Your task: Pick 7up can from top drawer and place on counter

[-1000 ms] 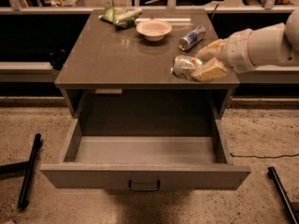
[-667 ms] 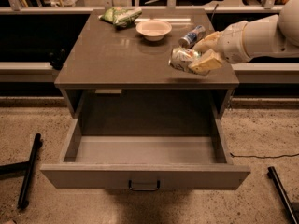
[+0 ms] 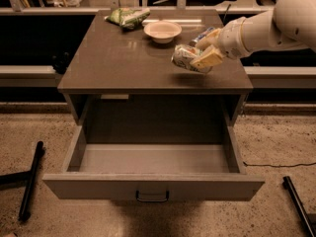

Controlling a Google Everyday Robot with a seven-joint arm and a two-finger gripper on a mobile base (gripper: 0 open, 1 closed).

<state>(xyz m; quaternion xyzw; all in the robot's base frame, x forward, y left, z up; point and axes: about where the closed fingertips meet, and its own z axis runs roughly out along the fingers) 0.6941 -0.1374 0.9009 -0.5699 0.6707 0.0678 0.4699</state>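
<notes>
My gripper (image 3: 200, 58) reaches in from the right and is shut on the 7up can (image 3: 185, 58), a pale silvery can with green markings. It holds the can on its side just above the right part of the counter (image 3: 118, 63); a shadow lies under it. The top drawer (image 3: 153, 184) stands pulled wide open below, with a dark bar handle on its front panel, and nothing shows inside it.
A white bowl (image 3: 162, 31) and a green bag (image 3: 127, 17) sit at the back of the counter. A slim blue-and-silver can (image 3: 203, 35) lies behind the gripper. Dark poles (image 3: 30, 179) lie on the floor at the left and right.
The gripper has carried the 7up can leftward and farther onto the counter, a little away from the right edge.
</notes>
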